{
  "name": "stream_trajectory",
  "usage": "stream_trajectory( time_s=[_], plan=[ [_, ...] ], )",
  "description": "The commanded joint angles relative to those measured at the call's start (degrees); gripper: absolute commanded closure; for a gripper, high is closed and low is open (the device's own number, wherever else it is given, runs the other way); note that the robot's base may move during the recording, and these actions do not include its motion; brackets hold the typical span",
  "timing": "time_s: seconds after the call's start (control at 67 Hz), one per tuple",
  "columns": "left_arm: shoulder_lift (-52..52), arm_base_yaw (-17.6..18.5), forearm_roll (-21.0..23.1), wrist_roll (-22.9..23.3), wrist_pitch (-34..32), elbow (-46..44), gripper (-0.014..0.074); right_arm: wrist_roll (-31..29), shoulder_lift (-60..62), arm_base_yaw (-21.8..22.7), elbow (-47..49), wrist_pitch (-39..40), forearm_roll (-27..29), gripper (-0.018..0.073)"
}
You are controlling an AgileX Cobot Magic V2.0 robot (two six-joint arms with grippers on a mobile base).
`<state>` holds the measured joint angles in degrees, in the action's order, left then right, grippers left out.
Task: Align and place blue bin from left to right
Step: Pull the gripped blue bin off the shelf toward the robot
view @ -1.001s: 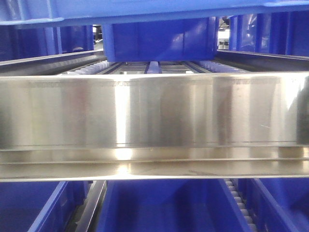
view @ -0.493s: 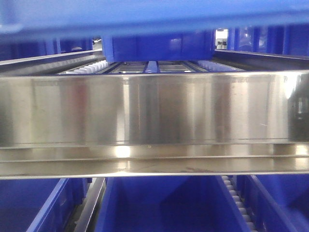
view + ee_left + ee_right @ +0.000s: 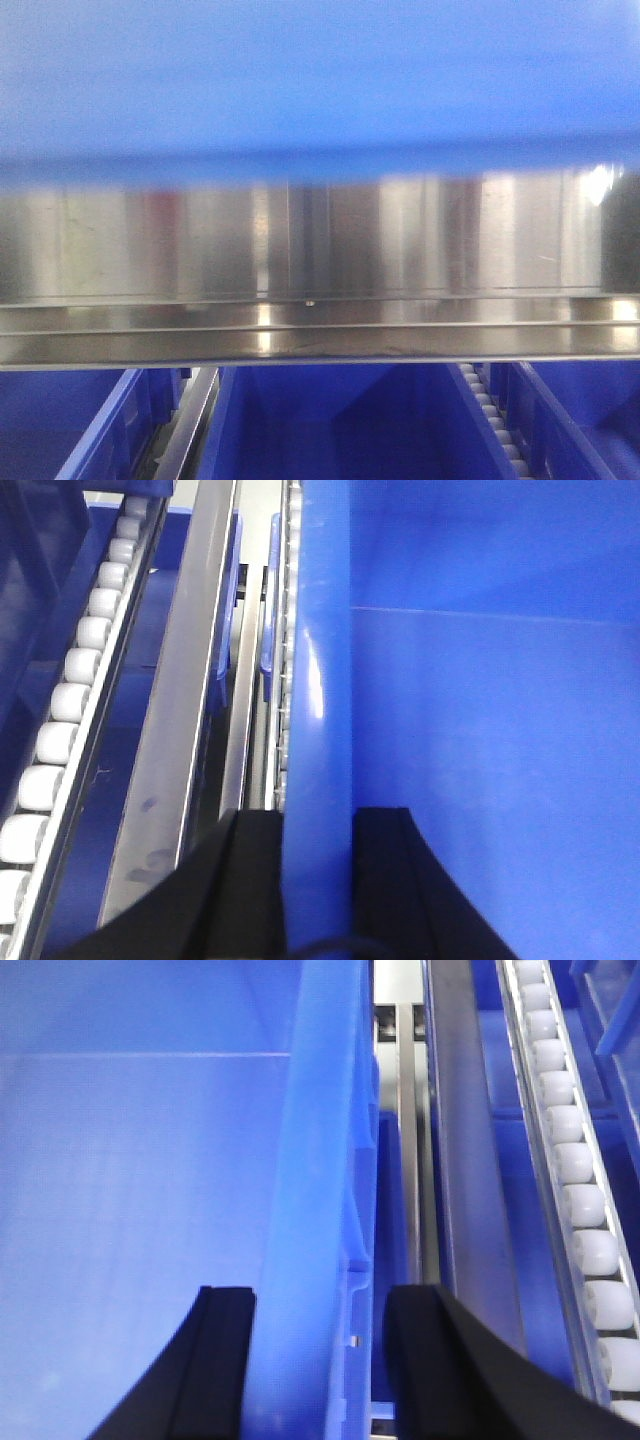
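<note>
Blue bin [image 3: 320, 80] hangs at rack height. Its smooth wall fills the top of the front view, just above the steel rail [image 3: 320, 240]. Darker bins [image 3: 330, 420] sit on the level below.

Left end effector [image 3: 318, 880] is clamped on the bin's left wall, one finger inside and one outside. Right end effector [image 3: 322, 1360] pinches the right wall the same way. Roller tracks [image 3: 70, 680] run alongside.

We judge the bin stiff, bulky and slick-walled. The thick rim is the sound hold, gripped evenly on both sides to keep it level.

no readable text, labels or numbers anywhere
</note>
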<state>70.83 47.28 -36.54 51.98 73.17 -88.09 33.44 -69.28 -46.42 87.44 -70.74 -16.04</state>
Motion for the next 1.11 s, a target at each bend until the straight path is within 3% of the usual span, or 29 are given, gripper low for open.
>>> stream_trajectory(
  time_s=[0.0,0.09,0.224,1.09],
  plan=[
    [-1.37,1.02,-1.23,1.10,-3.21,-0.29,0.0707,3.11,0.72,-0.12,0.41,3.85,-3.55,0.0629],
    [-1.37,1.02,-1.09,0.69,-3.21,-0.29,0.0707,3.11,0.72,-0.12,0.41,3.85,-3.55,0.0629],
    [-1.37,1.02,0.61,-3.92,-3.21,-0.29,0.0707,3.11,0.72,-0.12,0.41,3.85,-3.55,0.0629],
    [-1.37,1.02,2.33,-3.98,-3.21,-0.29,0.0707,3.11,0.72,-0.12,0.41,5.04,-3.66,0.0629]
  ],
)
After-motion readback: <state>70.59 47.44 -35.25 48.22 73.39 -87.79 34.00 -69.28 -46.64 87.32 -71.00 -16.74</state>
